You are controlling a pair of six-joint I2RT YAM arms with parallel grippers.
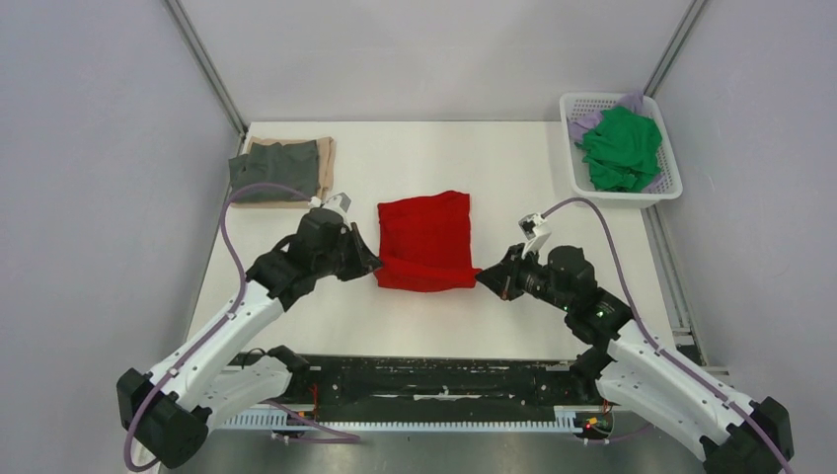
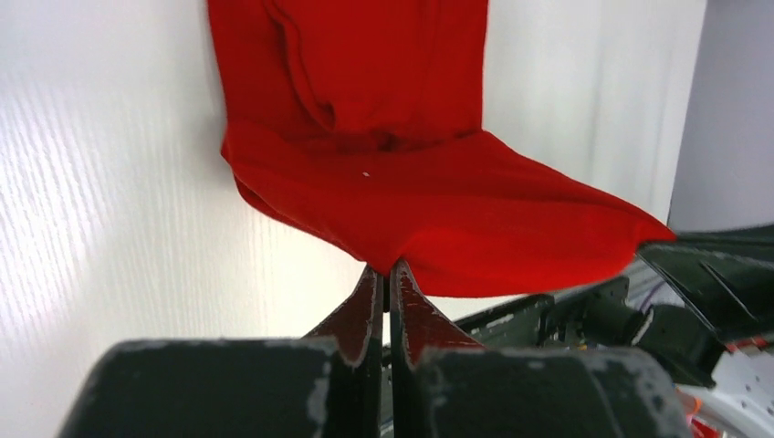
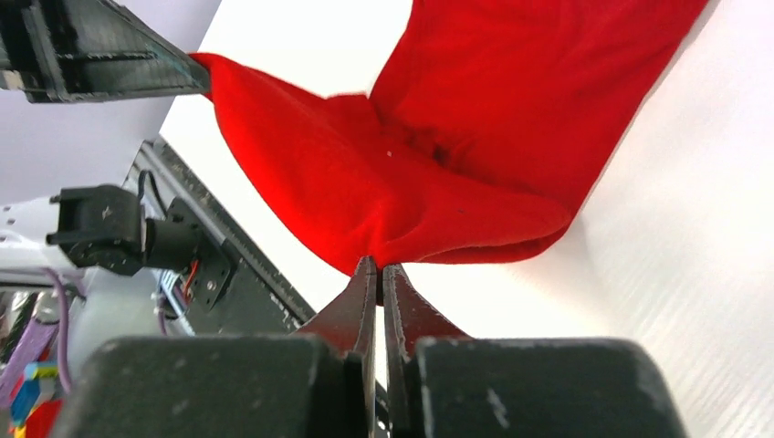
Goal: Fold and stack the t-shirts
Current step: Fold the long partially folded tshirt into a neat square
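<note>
The red t-shirt (image 1: 426,242) sits in the middle of the white worktop (image 1: 444,158), partly folded, its far part flat on the surface and its near edge raised off it. The left gripper (image 1: 373,265) is clenched on the near left corner of that edge; in the left wrist view its jaws are pressed together with a pinch of red cloth between the tips. The right gripper (image 1: 484,279) grasps the near right corner in the same way, jaws closed tight on the fabric in the right wrist view. The lifted edge hangs between the two grippers in a shallow sag. At the far left corner of the worktop a dark grey t-shirt (image 1: 271,168) lies folded on top of a tan t-shirt (image 1: 326,163). At the far right, a white lattice basket (image 1: 632,198) holds a crumpled green t-shirt (image 1: 620,148) with a lilac t-shirt (image 1: 589,120) showing behind it.
</note>
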